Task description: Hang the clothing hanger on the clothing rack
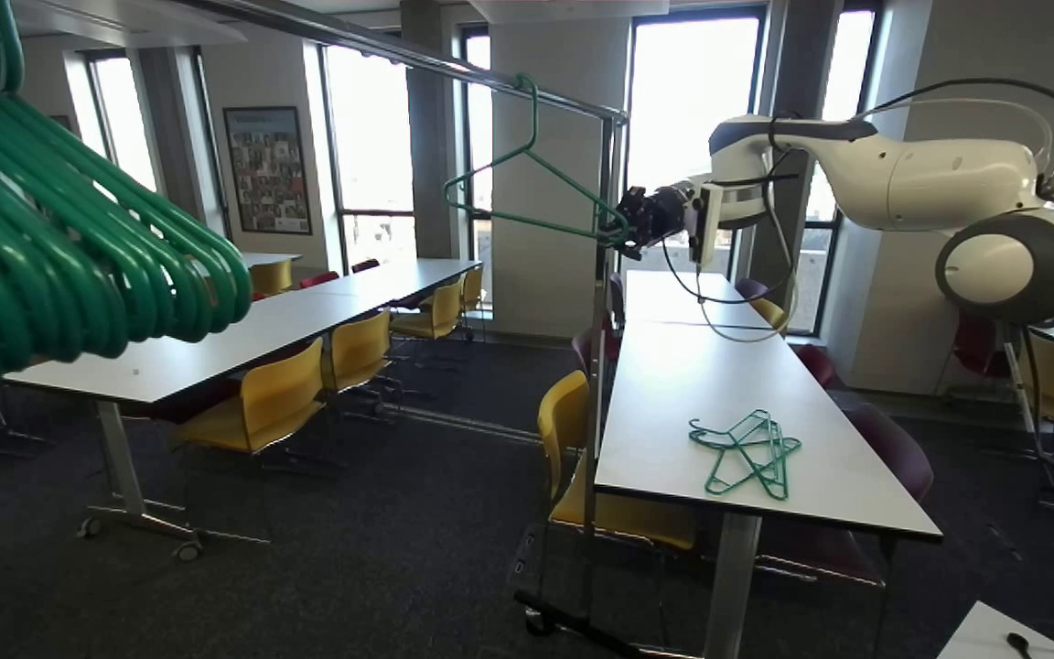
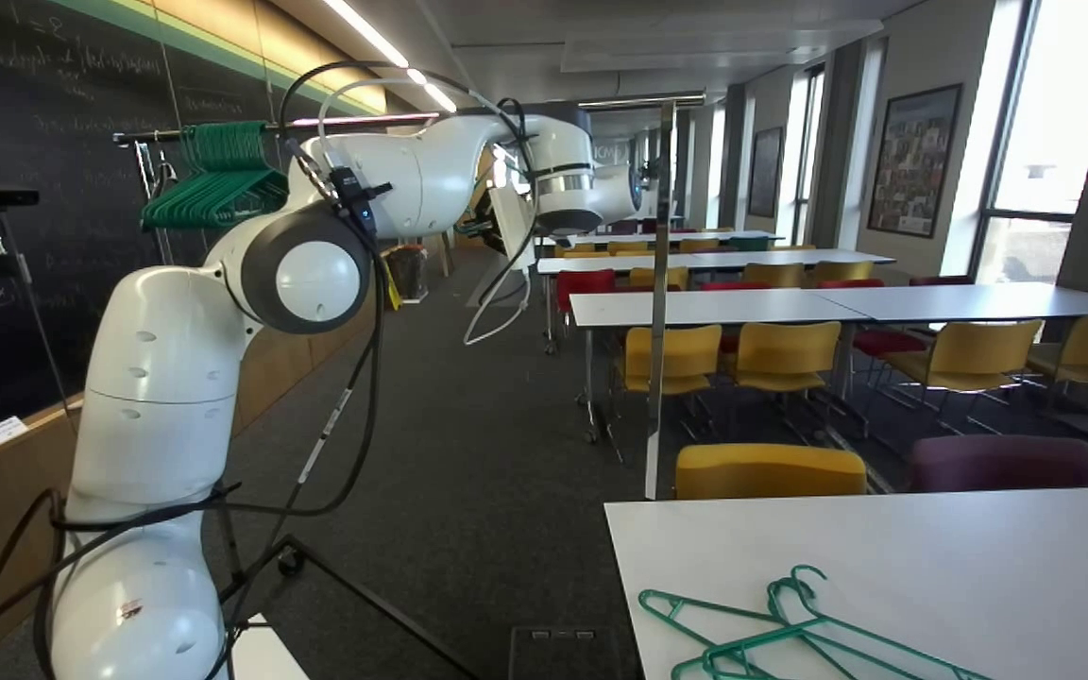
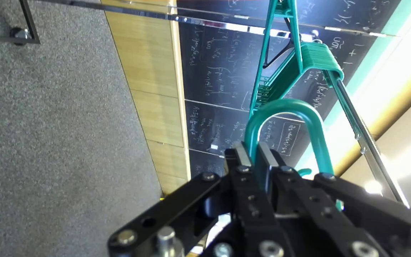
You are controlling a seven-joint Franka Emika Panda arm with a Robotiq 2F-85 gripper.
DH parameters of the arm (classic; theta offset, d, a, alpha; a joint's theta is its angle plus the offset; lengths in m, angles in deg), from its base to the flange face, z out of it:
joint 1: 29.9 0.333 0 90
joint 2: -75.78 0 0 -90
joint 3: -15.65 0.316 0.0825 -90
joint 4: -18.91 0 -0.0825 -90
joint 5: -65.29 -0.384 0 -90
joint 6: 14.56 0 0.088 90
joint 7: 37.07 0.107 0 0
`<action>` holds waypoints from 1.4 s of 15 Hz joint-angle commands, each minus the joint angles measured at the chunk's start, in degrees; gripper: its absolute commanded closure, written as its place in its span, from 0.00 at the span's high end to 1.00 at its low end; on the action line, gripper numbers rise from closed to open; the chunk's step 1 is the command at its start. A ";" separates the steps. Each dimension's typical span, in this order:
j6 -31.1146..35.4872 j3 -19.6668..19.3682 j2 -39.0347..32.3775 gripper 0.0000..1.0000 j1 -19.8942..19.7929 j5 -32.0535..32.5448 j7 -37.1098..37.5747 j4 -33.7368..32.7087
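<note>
The clothing hanger (image 1: 536, 222) is thin and green. It is at the rack's far end in an exterior view, with its hook overlapping the top bar; whether the hook rests on the bar is hard to tell. My gripper (image 1: 624, 227) is shut on the hanger's lower corner, beside the rack's upright. In the wrist view the hanger's rounded end (image 3: 284, 105) passes between the fingertips (image 3: 256, 157). The clothing rack's silver bar (image 1: 435, 59) also shows in the wrist view (image 3: 364, 132). The rack's upright shows in an exterior view (image 2: 659, 302), where the arm partly hides the gripper and held hanger.
Several green hangers (image 1: 79, 238) hang together at the bar's other end, also seen in an exterior view (image 2: 218, 179). Loose green hangers (image 1: 747, 453) lie on a white table (image 1: 664, 384) below the arm. Yellow chairs (image 1: 564, 412) stand by the rack's upright. Cables hang from the arm.
</note>
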 commanded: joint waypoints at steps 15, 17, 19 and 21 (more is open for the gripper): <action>4.58 -2.60 2.26 1.00 -1.47 -0.49 3.91 3.24; 9.47 -4.40 4.74 1.00 -0.49 5.93 1.96 6.73; 11.20 -5.34 7.14 1.00 -0.41 13.09 -2.05 10.80; 12.50 -6.06 9.78 1.00 -0.60 21.08 -4.82 15.05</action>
